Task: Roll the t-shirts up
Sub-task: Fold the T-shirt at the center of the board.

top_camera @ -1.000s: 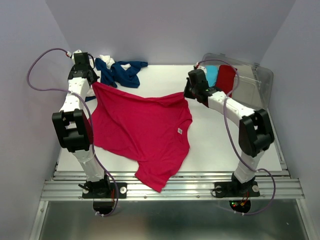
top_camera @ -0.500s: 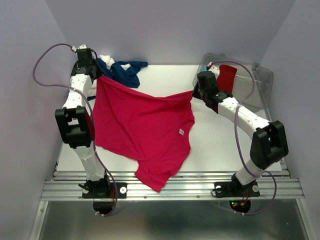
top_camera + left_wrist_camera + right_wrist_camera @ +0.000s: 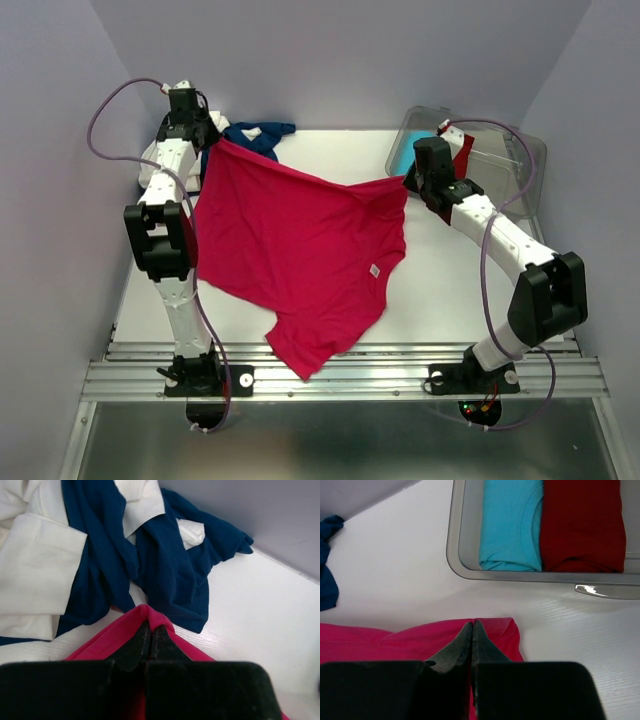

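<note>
A bright pink-red t-shirt (image 3: 295,255) with a small white tag (image 3: 374,270) hangs stretched between both grippers, its lower part trailing over the table's near edge. My left gripper (image 3: 213,148) is shut on its far left corner (image 3: 150,617). My right gripper (image 3: 408,180) is shut on its far right corner (image 3: 490,630). A navy t-shirt (image 3: 170,565) and a white t-shirt (image 3: 35,565) lie crumpled at the back left, just beyond the left gripper. A light blue t-shirt (image 3: 510,525) and a dark red t-shirt (image 3: 582,525) lie rolled in a clear bin (image 3: 457,550).
The clear plastic bin (image 3: 510,150) stands at the back right, close behind my right gripper. Walls enclose the table (image 3: 470,290) on the left, back and right. A metal rail (image 3: 340,375) runs along the near edge.
Both grippers have carried the pink-red shirt's top edge farther back and a little right, stretching it wider. The shirt's body has stayed roughly in place on the table.
</note>
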{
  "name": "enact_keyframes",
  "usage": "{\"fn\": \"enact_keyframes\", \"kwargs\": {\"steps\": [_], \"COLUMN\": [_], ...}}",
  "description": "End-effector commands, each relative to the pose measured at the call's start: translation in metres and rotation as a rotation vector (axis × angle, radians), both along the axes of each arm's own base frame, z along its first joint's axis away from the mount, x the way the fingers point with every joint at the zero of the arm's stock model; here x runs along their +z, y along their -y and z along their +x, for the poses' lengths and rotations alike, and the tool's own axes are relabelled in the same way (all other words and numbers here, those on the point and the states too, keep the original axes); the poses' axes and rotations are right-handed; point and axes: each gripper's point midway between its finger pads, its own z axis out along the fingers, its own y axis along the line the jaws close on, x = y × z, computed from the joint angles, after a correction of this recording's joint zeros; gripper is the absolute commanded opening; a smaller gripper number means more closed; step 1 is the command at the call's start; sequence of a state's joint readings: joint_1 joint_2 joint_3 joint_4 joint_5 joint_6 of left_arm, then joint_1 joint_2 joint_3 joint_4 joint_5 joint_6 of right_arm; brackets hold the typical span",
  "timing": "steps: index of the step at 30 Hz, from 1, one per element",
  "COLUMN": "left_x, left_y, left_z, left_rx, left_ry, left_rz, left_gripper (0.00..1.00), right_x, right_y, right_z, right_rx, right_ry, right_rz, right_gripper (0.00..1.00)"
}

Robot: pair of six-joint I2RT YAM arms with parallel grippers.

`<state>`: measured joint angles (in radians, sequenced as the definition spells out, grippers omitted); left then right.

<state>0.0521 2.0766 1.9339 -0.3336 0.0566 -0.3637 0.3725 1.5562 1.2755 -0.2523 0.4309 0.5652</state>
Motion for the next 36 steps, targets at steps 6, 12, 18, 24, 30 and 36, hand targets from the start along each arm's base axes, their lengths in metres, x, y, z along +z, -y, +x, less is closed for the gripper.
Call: {"fn": "enact_keyframes", "kwargs": {"steps": [6,12,18,24,30,36], "left_x": [0.038,0.033,0.03,0.024,0.014,0.003], "left_y": [0.032,0.054,0.051,0.049,0.051,0.054], "left_z": [0.025,0.033,0.04,0.053,0.062,0.064], "left_rx": [-0.064,-0.098,-0.08,-0.08,-0.094,-0.11], "left_ry": [0.115,0.116,0.117,0.122,0.116,0.101], "left_rz": [-0.012,-0.022,-0.009,0.005,0.005,0.005], "left_gripper": [0.0,0.0,0.0,0.0,0.0,0.0], "right_x": [0.042,0.041,0.039,0.032,0.017,0.005], "right_y": [0.028,0.039,0.043,0.056,0.061,0.063], "right_z": [-0.016,-0.027,-0.019,0.0,0.008,0.008], "right_rx": [-0.103,-0.141,-0.168,-0.216,-0.221,-0.216], "right_ry": [0.032,0.01,-0.002,-0.019,-0.054,-0.082], "right_rz": [-0.037,-0.066,-0.104,-0.132,-0.138,-0.144], "right_gripper": [0.01,0.01,0.01,0.01,0.01,0.01]}}
